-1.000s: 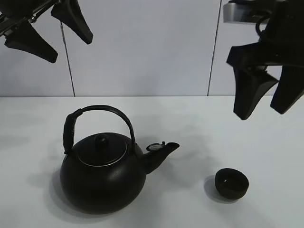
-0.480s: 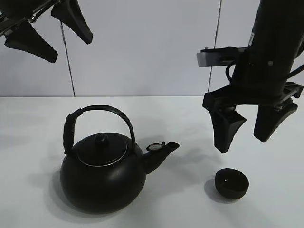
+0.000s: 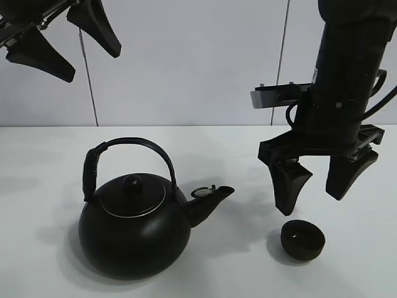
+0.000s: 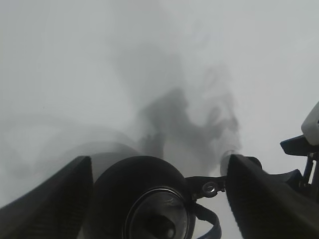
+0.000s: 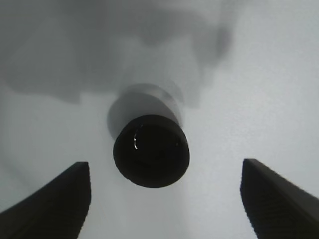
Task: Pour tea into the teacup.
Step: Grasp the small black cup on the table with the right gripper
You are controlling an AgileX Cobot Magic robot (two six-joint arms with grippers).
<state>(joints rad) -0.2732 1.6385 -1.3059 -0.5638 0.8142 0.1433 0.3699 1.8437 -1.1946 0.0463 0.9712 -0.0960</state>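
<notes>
Right gripper [image 3: 315, 197] hangs just above the teacup [image 3: 303, 240] with its jaws spread wide and nothing between them. The wrist view looks straight down into the cup, with one finger [image 5: 55, 199] on either side and both clear of its rim. The teacup sits upright on the white table [image 3: 49, 155], on the right side toward the near edge, and its dark inside does not show whether it holds any liquid. The kettle [image 3: 133, 233] stands left of the table's middle, also toward the near edge. Its lid [image 3: 133, 195] is on, its arched handle [image 3: 133, 144] is raised, and its spout [image 3: 214, 198] points at the teacup across a clear gap. The left gripper [image 3: 90, 62] hovers high above the table's left side, equally wide and empty, well apart from the kettle. The step in hand looks like the approach to the cup, to steady or reposition it, and pouring has not yet begun since nothing touches the kettle. The next move probably calls for a short straight descent so the fingers straddle the cup, then a gentle closing, because so small and light a cup could skid or tip if one finger meets it first. After that the left gripper would need to drop onto the handle, lift, and tilt the spout over the cup.
</notes>
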